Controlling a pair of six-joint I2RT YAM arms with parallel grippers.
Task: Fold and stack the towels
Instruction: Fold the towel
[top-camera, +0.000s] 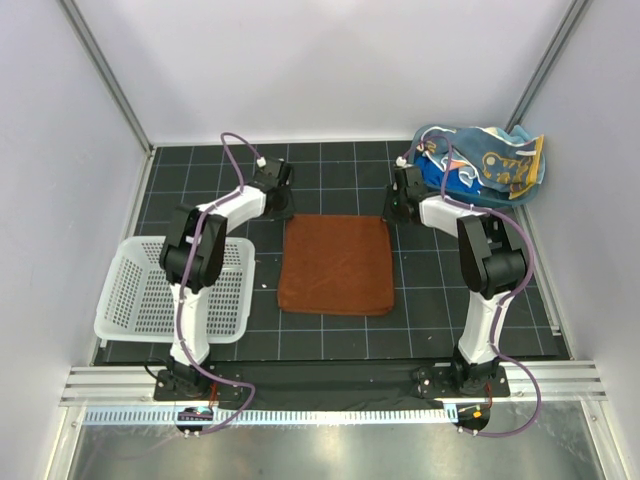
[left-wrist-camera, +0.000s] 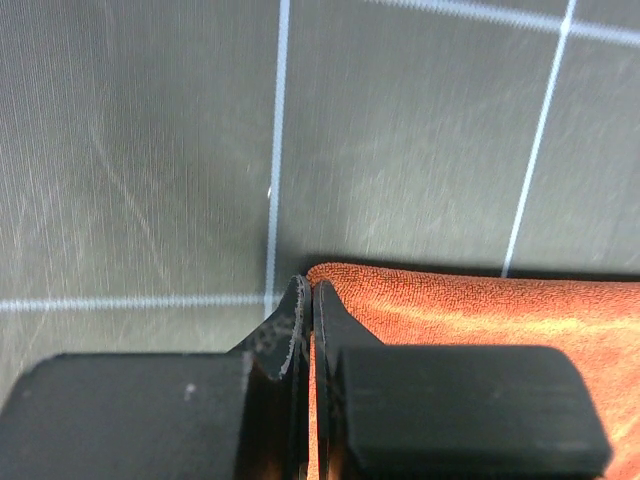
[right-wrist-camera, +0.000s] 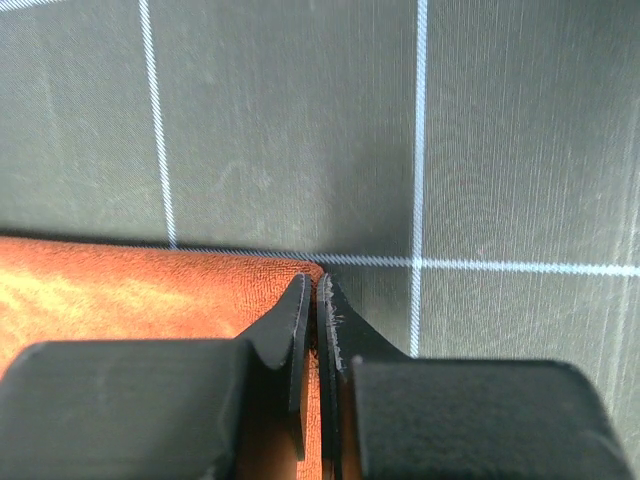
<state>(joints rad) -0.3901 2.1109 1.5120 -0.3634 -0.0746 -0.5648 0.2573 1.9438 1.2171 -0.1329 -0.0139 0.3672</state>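
A rust-brown towel (top-camera: 335, 265) lies flat on the black grid mat in the middle of the table. My left gripper (top-camera: 283, 207) is at its far left corner. In the left wrist view that gripper (left-wrist-camera: 305, 290) is shut, with a thin edge of the rust-brown towel (left-wrist-camera: 480, 310) pinched between the jaws. My right gripper (top-camera: 394, 208) is at the far right corner. In the right wrist view it (right-wrist-camera: 312, 285) is shut on the corner of the towel (right-wrist-camera: 130, 290). More towels (top-camera: 482, 165), light blue with spots and royal blue, lie bunched at the back right.
A white mesh basket (top-camera: 175, 290) stands at the left, beside my left arm. The cell's walls and metal frame posts close in the mat on three sides. The bunched towels lie just behind my right arm.
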